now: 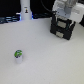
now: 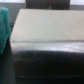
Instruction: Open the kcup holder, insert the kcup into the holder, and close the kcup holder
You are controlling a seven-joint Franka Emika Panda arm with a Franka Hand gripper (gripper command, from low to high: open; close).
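- While the arm hangs directly over the kcup holder (image 1: 63, 27) at the exterior view's upper right, the claw (image 1: 64, 15) sits just above its top; whether it is wide or narrow cannot be told
- Wrist view is filled by the holder's light top and dark front, consistent with an approach to open it
- Holder's tray appears not yet drawn out
- The kcup (image 1: 18, 56) stands upright on the white surface (image 1: 50, 60), well apart, untouched and awaiting pickup

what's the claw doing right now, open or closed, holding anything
Claw: sits at the top of the kcup holder; open or closed cannot be told. It is not holding the kcup, which stands apart on the table.
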